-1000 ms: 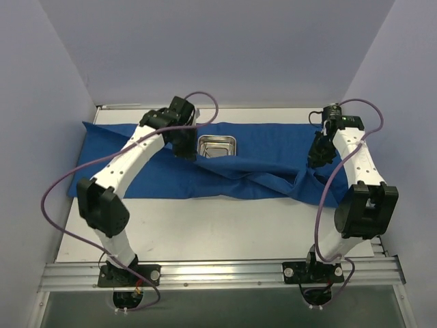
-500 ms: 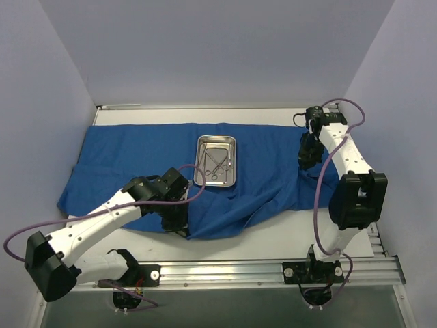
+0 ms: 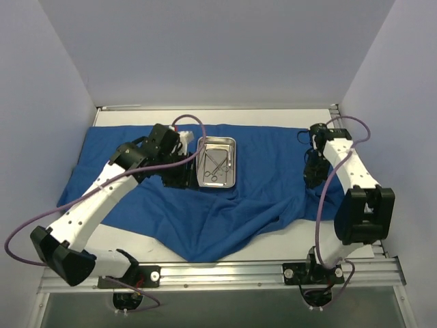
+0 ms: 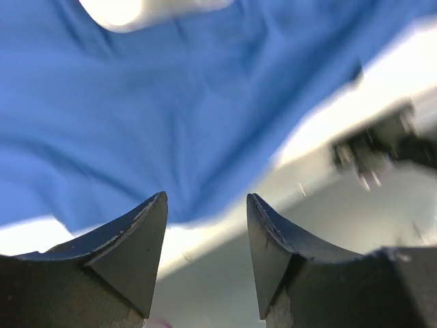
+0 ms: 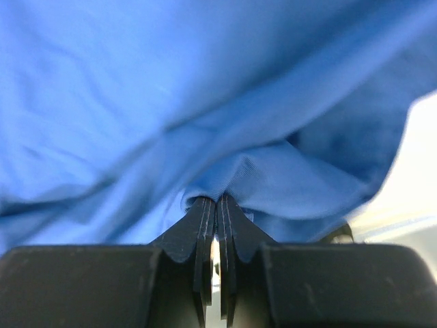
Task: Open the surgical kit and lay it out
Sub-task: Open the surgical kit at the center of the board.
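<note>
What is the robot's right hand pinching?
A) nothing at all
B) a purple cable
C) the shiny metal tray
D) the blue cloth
D: in the right wrist view the right gripper is shut on a bunched fold of the blue cloth, while the metal tray sits well away from it in the top view.

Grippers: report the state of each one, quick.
Left gripper: open, holding nothing.
Right gripper: closed, pinching a fold of the blue cloth.
</note>
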